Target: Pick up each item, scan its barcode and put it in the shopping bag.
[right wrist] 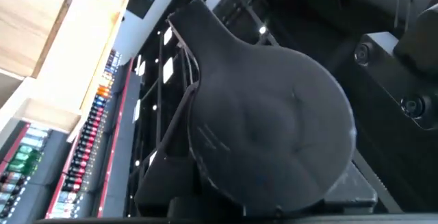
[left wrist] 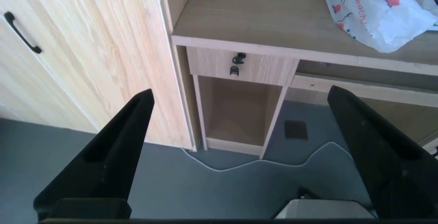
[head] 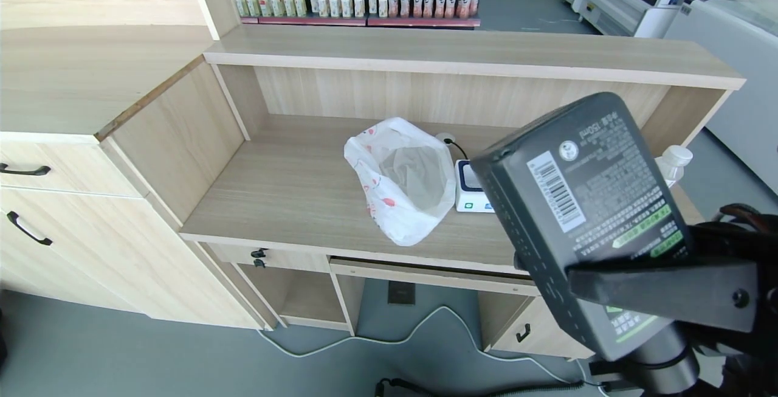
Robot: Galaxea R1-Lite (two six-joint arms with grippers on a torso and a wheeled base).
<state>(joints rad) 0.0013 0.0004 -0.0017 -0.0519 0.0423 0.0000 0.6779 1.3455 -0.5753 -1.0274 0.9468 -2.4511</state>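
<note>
The right gripper (head: pixel 602 300) is clamped on a dark package (head: pixel 577 202); the package's barcode label faces the head view and its dark underside faces the right wrist view. The left wrist view shows the left gripper (left wrist: pixel 241 101) spread open above the floor beside the counter (left wrist: pixel 274 11). Beyond the package, the shopping bag (head: pixel 401 178) stands open-mouthed on the counter, just beside the white scanner (head: pixel 469 193), with its pale lining showing inside.

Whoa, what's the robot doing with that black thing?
The right gripper holds a dark package up in the air, its barcode showing. The white shopping bag lies open on the counter with a small white scanner right beside it. The package is not in the bag yet. The left gripper hangs low before the counter, jaws open and empty.
</note>
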